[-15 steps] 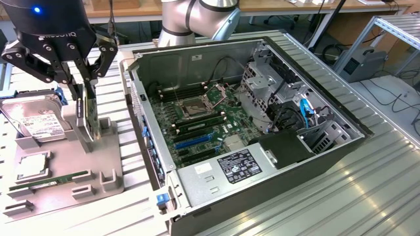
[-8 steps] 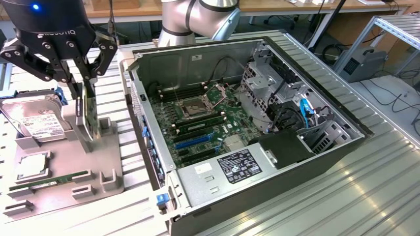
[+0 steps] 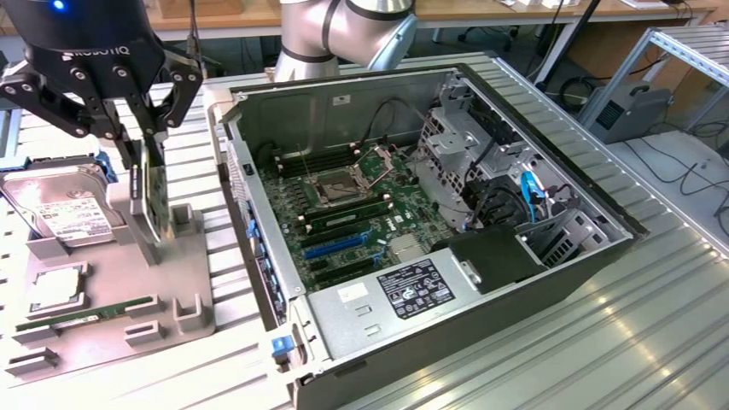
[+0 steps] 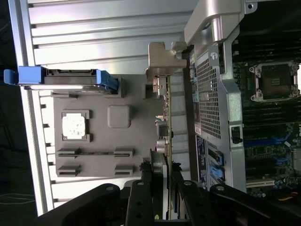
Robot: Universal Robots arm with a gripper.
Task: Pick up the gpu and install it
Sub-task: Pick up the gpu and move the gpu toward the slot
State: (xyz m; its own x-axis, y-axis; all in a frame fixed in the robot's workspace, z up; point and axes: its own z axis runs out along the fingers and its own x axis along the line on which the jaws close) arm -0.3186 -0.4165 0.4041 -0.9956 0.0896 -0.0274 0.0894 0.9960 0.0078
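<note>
Item: gripper (image 3: 142,166), black, two-fingered, pointing down over a grey fixture tray (image 3: 188,295), jaws narrowed onto the gpu (image 3: 142,205), one finger against each flat face. Held item: the gpu, a thin dark card standing on edge directly under the gripper, its lower edge down at the tray's upright holder; the wrist view shows it edge-on (image 4: 168,117), running away from the fingers (image 4: 155,188), with its silvery bracket (image 4: 162,59) at the far end. Nearby, on the tray, toward the exterior view's left of the gripper: hard drive (image 3: 63,213), silver with a white label, just beside the card; below it a square processor chip (image 3: 51,290) and a narrow green memory stick (image 3: 85,313), both apart from the fingers. On the gripper's other side, toward the exterior view's right: open computer case (image 3: 330,94) lying on its side, motherboard (image 3: 341,218) exposed, power supply (image 3: 399,295) at its near end.
</note>
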